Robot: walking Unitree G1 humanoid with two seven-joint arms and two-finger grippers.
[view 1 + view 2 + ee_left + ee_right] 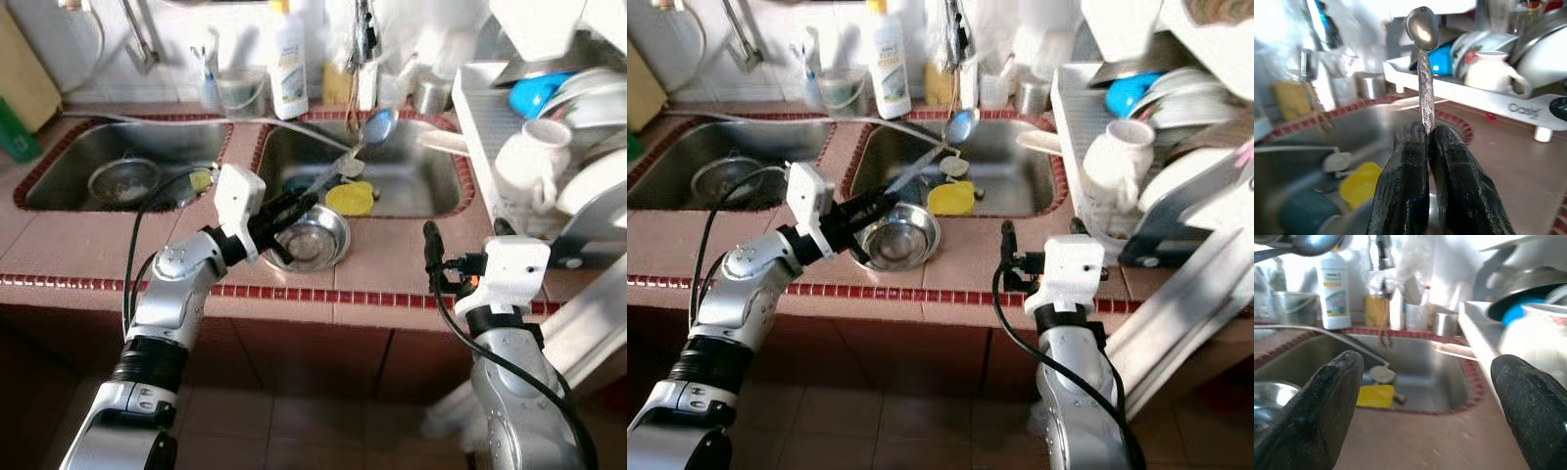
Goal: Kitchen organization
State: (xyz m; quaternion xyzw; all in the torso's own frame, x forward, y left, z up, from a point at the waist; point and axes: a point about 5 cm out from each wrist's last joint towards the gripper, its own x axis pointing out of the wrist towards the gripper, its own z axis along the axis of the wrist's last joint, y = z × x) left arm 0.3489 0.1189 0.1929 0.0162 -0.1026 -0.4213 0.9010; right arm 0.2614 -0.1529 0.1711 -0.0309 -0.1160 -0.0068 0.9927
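My left gripper (302,206) is shut on the handle of a metal spoon (379,126). The spoon slants up and away over the right sink (431,191), and its bowl (1421,28) is raised near the tap. Just below the left gripper, a steel bowl (310,239) sits on the tiled counter at the sink's front rim. My right gripper (1427,366) is open with nothing between its fingers. It hovers over the counter to the right of the steel bowl, facing the sink.
A white dish rack (480,127) on the right holds a white mug (534,157), a blue bowl (537,93) and plates. A yellow item (351,198) lies in the right sink and a strainer (122,179) in the left sink. A dish soap bottle (288,64) stands behind.
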